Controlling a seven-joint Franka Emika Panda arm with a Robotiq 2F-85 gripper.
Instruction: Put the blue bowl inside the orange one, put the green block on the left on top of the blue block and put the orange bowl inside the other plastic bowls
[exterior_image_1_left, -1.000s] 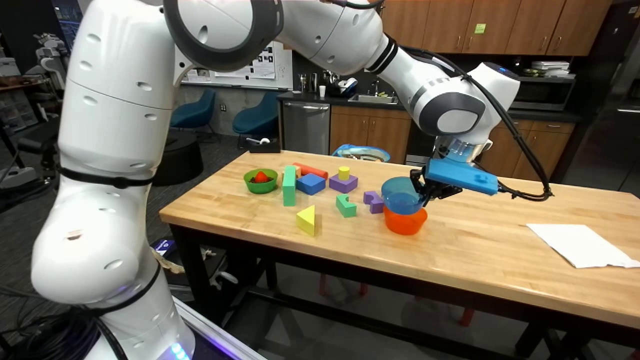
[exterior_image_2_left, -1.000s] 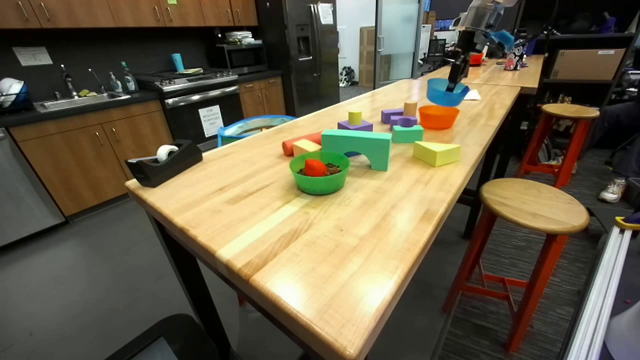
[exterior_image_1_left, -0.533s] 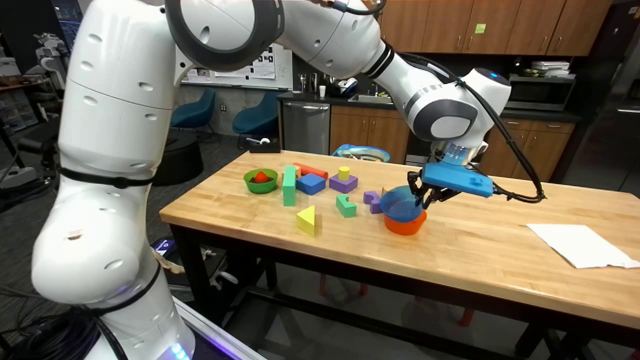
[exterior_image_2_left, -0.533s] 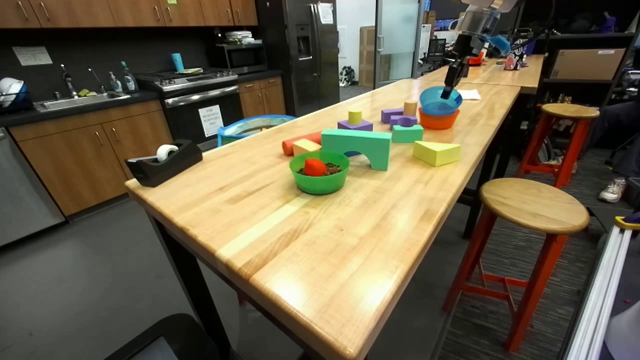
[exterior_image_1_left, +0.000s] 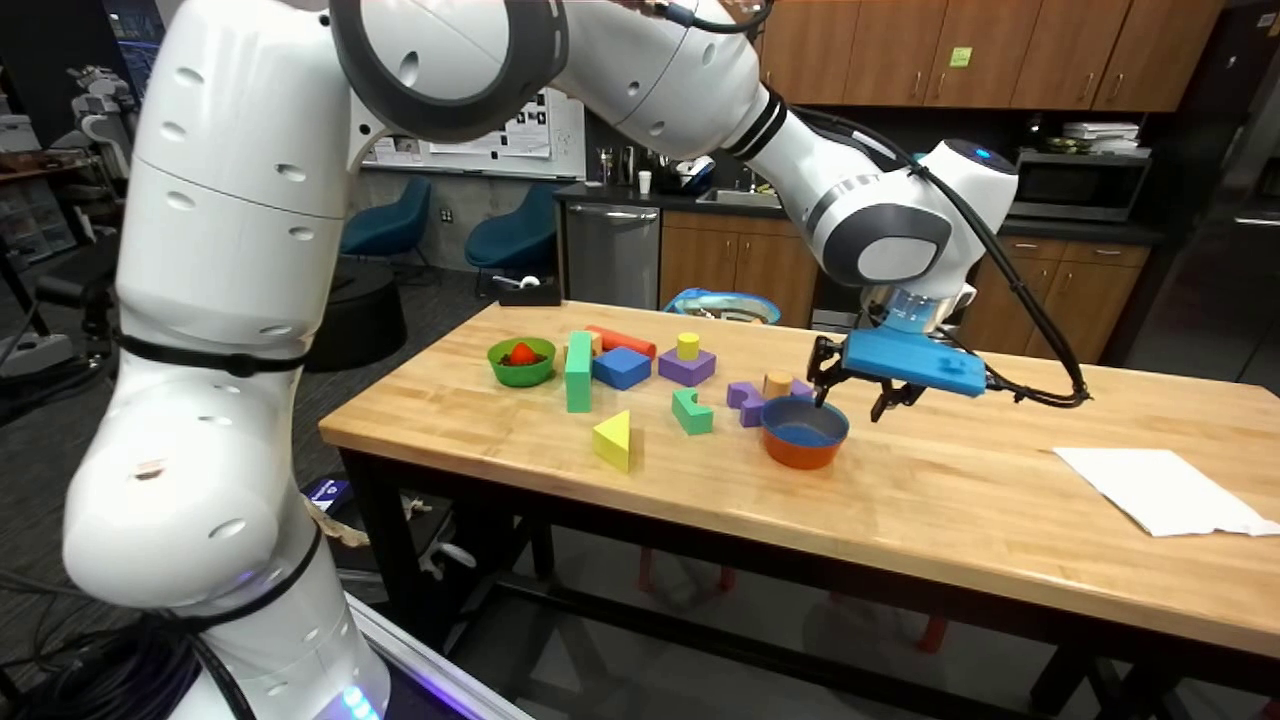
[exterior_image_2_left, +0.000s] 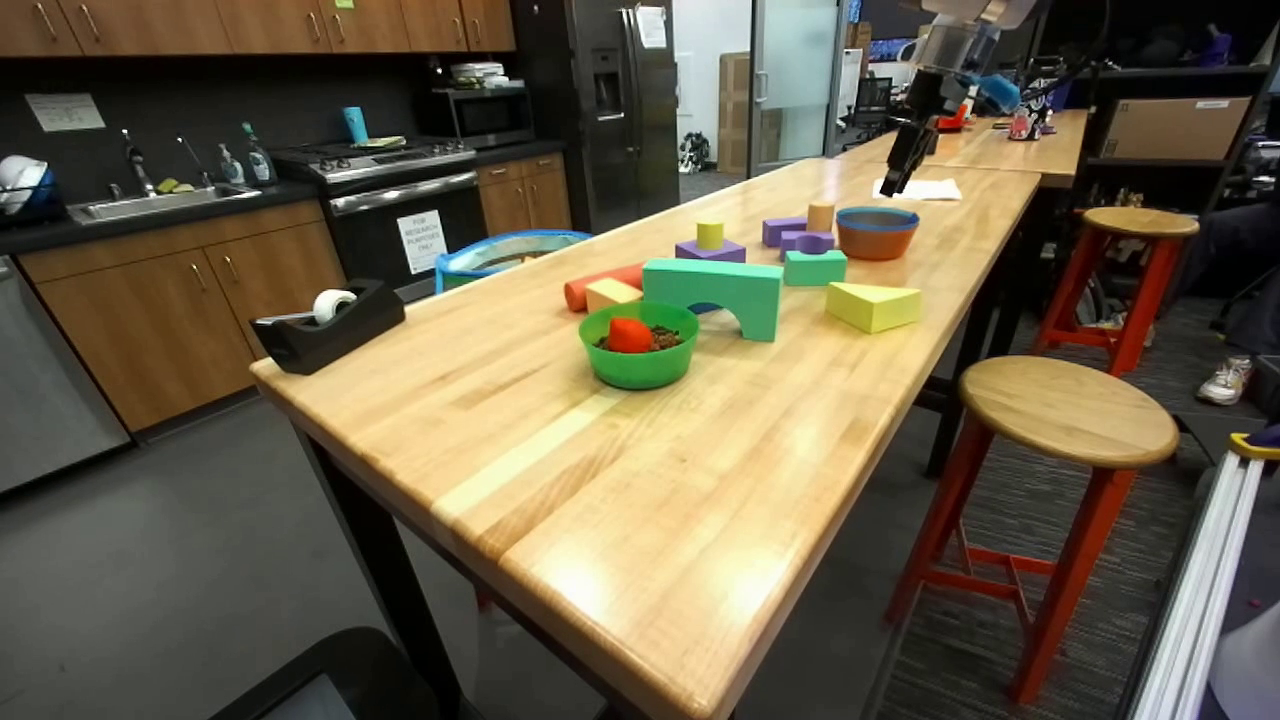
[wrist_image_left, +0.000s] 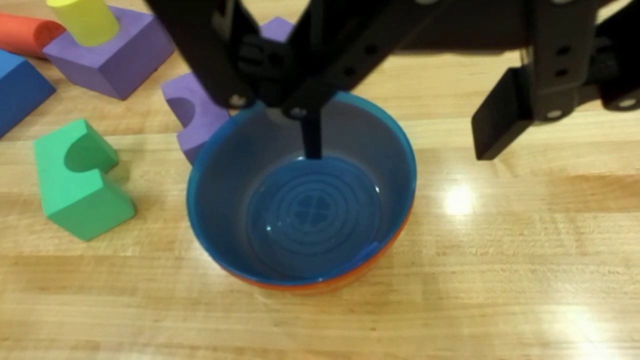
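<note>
Jaws spread wide, a robot gripper (wrist_image_left: 399, 156) hangs over the edge of a blue bowl (wrist_image_left: 312, 215) nested in an orange bowl (exterior_image_1_left: 803, 457); any contact is unclear.

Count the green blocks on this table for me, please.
2: a green arch near the green bowl, and a smaller notched green block between the yellow wedge and a purple block. More could hide behind other pieces.

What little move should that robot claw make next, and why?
Probably lift the gripper straight up: its jaws stand open, the blue bowl already sits inside the orange bowl, and moving sideways this close could nudge them.
</note>
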